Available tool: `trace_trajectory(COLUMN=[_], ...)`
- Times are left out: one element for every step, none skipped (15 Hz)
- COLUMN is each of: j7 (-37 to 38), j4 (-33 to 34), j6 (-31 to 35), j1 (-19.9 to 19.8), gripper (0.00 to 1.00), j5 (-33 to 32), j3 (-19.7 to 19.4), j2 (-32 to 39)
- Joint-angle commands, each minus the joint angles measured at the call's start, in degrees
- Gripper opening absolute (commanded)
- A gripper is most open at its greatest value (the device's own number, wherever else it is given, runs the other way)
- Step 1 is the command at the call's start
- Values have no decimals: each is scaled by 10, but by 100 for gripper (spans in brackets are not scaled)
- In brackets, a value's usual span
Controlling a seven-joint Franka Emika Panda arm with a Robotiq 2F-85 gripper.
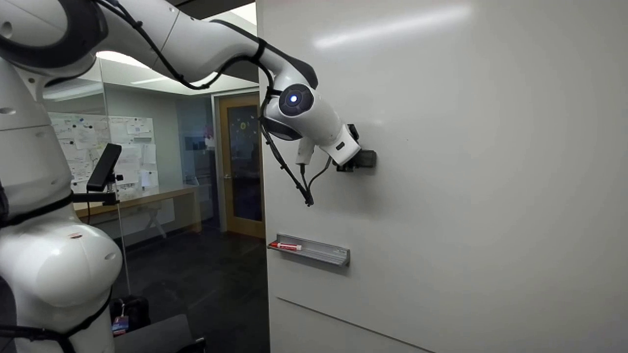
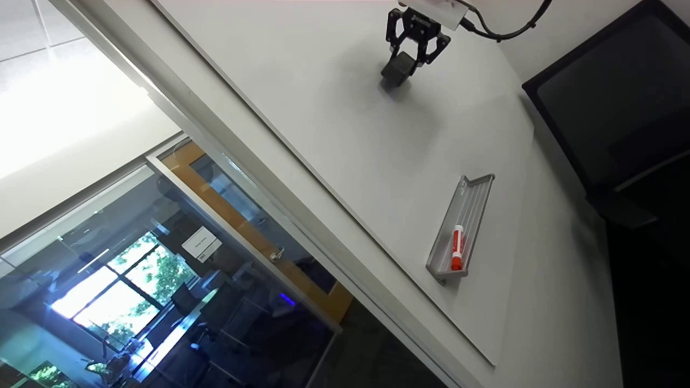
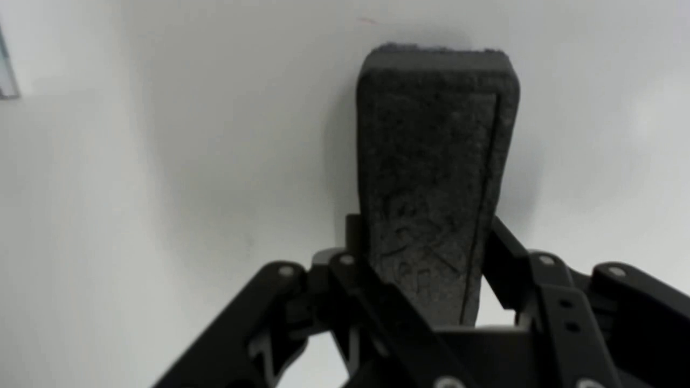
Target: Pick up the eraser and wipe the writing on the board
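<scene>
The eraser, a dark rectangular block, shows in both exterior views [image 1: 368, 159] [image 2: 398, 69] and in the wrist view [image 3: 431, 161]. My gripper [image 2: 406, 60] is shut on it, with one finger on each side; the gripper also shows in the wrist view [image 3: 426, 237]. The eraser is at the white board [image 1: 466, 196], which also shows in an exterior view [image 2: 323, 97]; I cannot tell whether it touches the surface. Of the writing, only a faint short red stroke [image 3: 367, 20] shows just beyond the eraser's far end in the wrist view. Anything behind the eraser is hidden.
A grey ledge [image 1: 324, 255] is fixed to the board below the gripper, also in an exterior view [image 2: 477, 215]. A red marker [image 1: 287, 246] lies on it. The ledge's end [image 3: 7, 75] shows at the wrist view's left edge. A dark screen [image 2: 620, 91] stands beside the board.
</scene>
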Motion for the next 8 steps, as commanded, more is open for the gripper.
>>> trace_trajectory(j7=[93, 114, 128, 146, 157, 167, 171, 168], j4=[-96, -112, -130, -145, -162, -174, -184, -191], j6=[4, 9, 8, 6, 7, 9, 11, 11], j1=[-122, -143, -159, -172, -146, -151, -146, -141], gripper=[29, 29, 29, 29, 29, 29, 29, 29], j5=[-105, -125, -133, -146, -153, -159, -155, -144], j3=[137, 163, 183, 200, 182, 193, 198, 202], j2=[-47, -49, -48, -49, -49, -46, -43, -39])
